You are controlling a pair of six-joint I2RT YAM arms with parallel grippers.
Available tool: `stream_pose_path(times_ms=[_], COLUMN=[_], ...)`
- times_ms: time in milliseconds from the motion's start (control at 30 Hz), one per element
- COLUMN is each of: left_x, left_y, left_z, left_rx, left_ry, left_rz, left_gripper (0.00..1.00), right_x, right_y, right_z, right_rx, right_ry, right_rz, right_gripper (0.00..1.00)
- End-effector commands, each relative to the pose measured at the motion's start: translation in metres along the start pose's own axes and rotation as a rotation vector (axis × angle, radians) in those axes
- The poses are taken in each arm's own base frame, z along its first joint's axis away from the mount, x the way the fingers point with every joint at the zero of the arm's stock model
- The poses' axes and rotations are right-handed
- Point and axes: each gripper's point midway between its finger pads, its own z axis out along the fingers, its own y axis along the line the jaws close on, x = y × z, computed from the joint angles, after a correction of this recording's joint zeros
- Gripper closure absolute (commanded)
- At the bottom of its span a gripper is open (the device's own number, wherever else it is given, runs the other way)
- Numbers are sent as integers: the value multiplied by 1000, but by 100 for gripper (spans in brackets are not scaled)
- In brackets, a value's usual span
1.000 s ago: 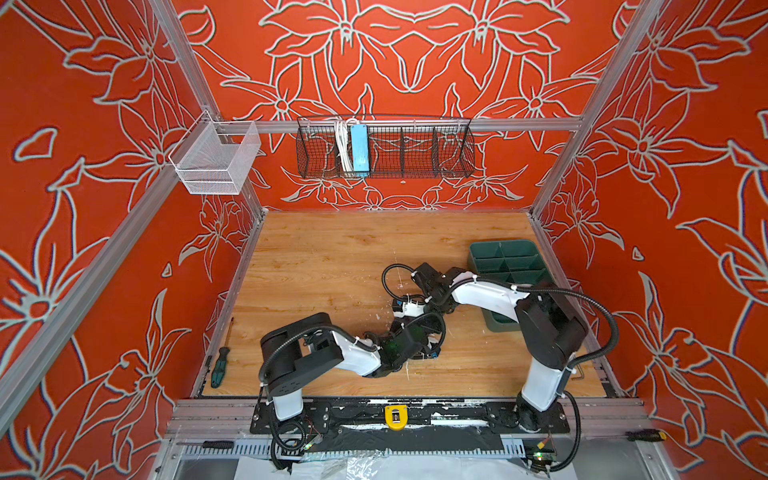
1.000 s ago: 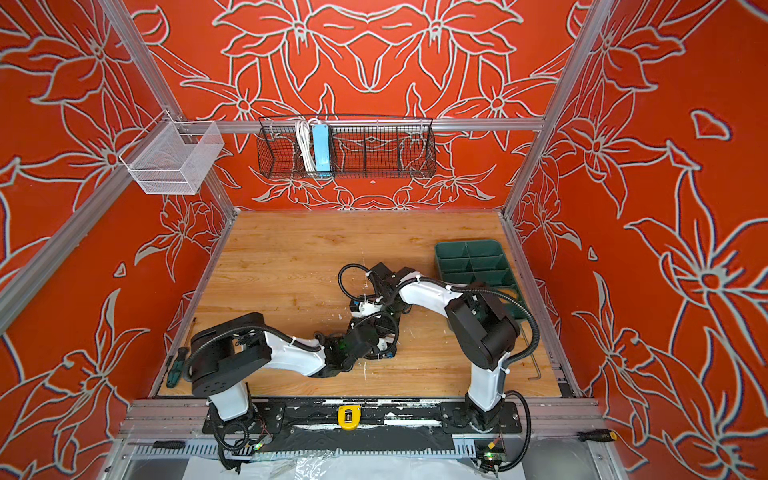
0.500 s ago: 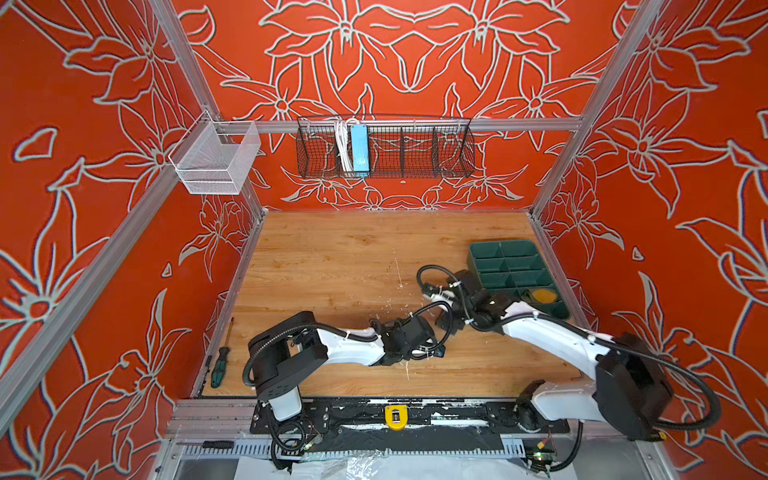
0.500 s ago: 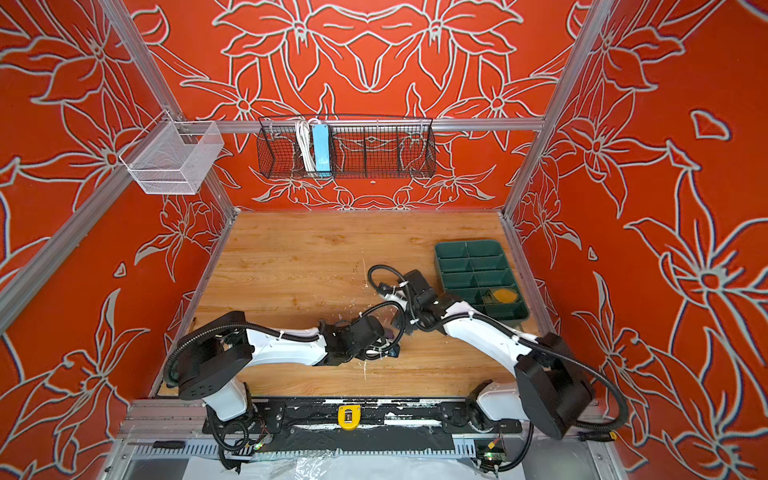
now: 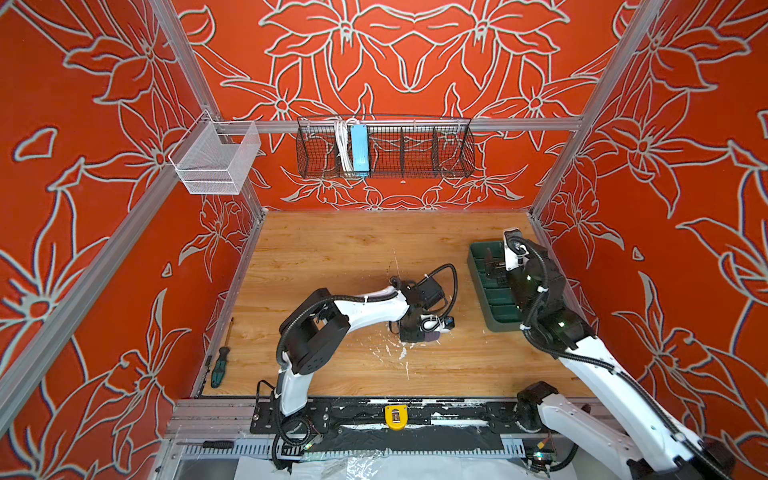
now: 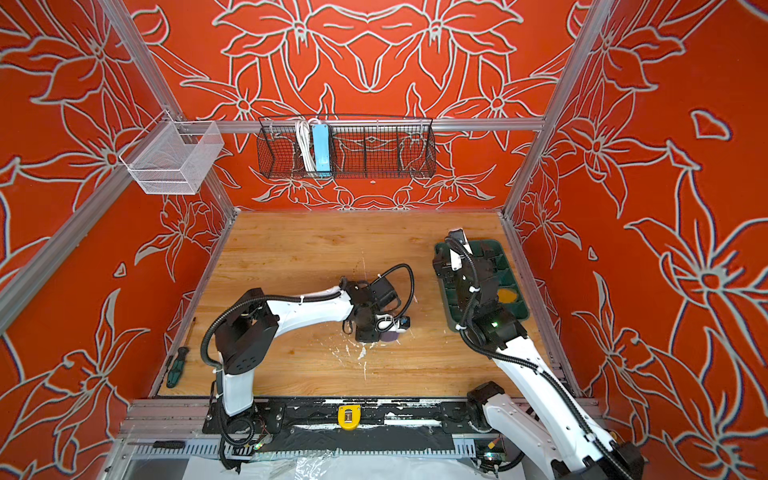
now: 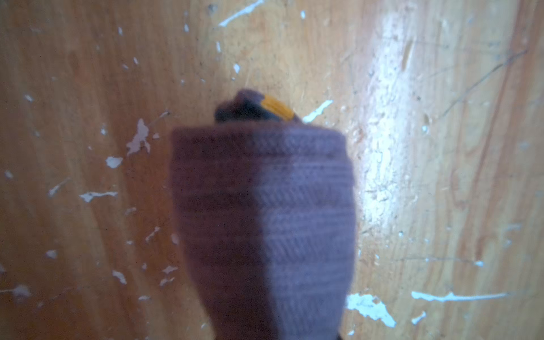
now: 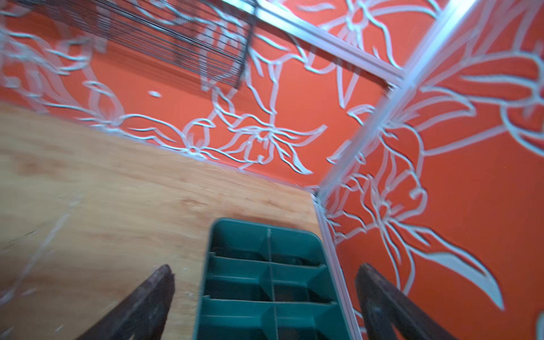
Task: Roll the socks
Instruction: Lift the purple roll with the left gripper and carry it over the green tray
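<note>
in both top views the left arm (image 5: 374, 307) reaches down to the middle of the worktop (image 5: 332, 257). the purple sock (image 5: 432, 336) is bunched right at the left fingers, pressed to the wood. over to the side the right arm (image 6: 482, 291) hangs above the green tray (image 6: 505, 266), with nothing in its fingers as far as i can see. in a top view a mustard-yellow bundle (image 6: 507, 296) sits in one tray compartment, back from the right fingers towards that arm's base. i'd guess it's the other sock, rolled and put away.

in the left wrist view the purple sock (image 7: 265, 220) fills the spot where the left fingers should be. it is a snug tube with the yellow stripe (image 7: 276, 109) poking out at its far end. the fingers themselves are buried in the fabric, but they look clamped on the bundle.

in the right wrist view the right fingers (image 8: 153, 294) stand wide apart and empty, with the tray (image 8: 235, 235) straight beneath them. the view is blurred and i can't make out anything in the compartments it shows.

so i'd say one sock is done. the purple one looks rolled, or close to it, and has yet to go into the tray.
</note>
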Motion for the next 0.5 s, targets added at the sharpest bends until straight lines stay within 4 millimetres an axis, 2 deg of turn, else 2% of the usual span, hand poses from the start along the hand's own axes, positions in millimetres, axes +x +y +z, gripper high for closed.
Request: stream_pose_path(times_ms=[0, 33, 100, 200, 267, 333, 467], left_x=[34, 33, 29, 22, 17, 13, 12], left_y=[-43, -39, -32, -21, -13, -4, 3], left_z=[21, 22, 19, 3, -11, -25, -49], left_rx=[297, 298, 307, 302, 293, 279, 228], left_ry=[110, 98, 58, -21, -79, -136, -201], left_rz=[-175, -190, -203, -188, -177, -168, -123], left_gripper=[100, 100, 100, 100, 100, 100, 100], right_x=[25, 32, 58, 98, 112, 124, 142], right_y=[42, 34, 17, -1, 8, 21, 15], right_z=[-15, -14, -9, -9, -10, -3, 21], right_rx=[-242, -200, -88, 17, -17, -58, 24], right_ry=[50, 88, 251, 595, 769, 856, 948], right_rz=[-113, -101, -96, 28, 124, 175, 194], right_gripper=[2, 2, 1, 1, 2, 2, 8])
